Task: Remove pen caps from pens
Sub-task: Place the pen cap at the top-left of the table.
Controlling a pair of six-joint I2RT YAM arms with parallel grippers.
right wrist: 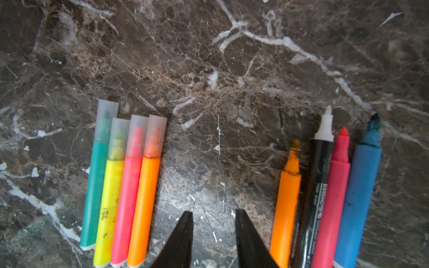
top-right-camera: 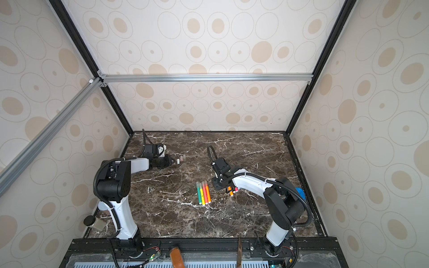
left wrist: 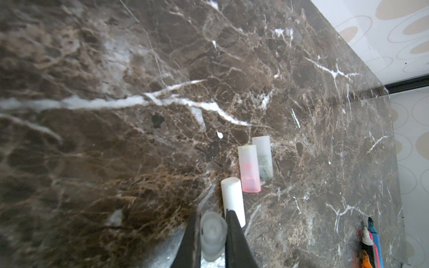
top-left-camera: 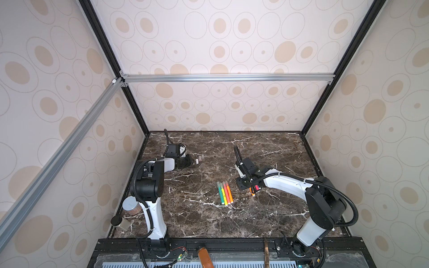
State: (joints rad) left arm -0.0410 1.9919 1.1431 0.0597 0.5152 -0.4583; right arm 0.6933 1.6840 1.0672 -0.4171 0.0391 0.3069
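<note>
The two arm bases stand along the near edge of the desk [top-left-camera: 209,222]. In the near left corner, a silver-lidded jar [top-left-camera: 130,205] and a black-lidded jar [top-left-camera: 118,223] stand beside the left arm.

Toward the middle, four capped pens [top-left-camera: 224,193] lie side by side and touching, caps toward the far edge. The right wrist view shows them [right wrist: 120,185] as green, yellow, pink-red and orange, each tip visible through its translucent cap. To their right lie four uncapped pens [top-left-camera: 252,192], mostly hidden under the right arm in both top views. The right wrist view shows them [right wrist: 315,197] plainly: orange, black with a white tip, pink and blue. The right pincer [right wrist: 214,211] hangs over bare marble between the two groups, jaws apart and gripping nothing.

In a top view a blue rounded thing [top-right-camera: 299,193] shows past the right arm near the right edge; it is possibly a lid.

Farther off, toward the far left corner, the left pincer [left wrist: 213,212] is closed on a frosted pen cap [left wrist: 213,234], which only the left wrist view shows. Just beyond its tips lie a white cap [left wrist: 232,199], a pink-tinted cap [left wrist: 249,168] and a green-stained cap [left wrist: 263,157], the last two against each other. The top views show these three only as pale specks.
</note>
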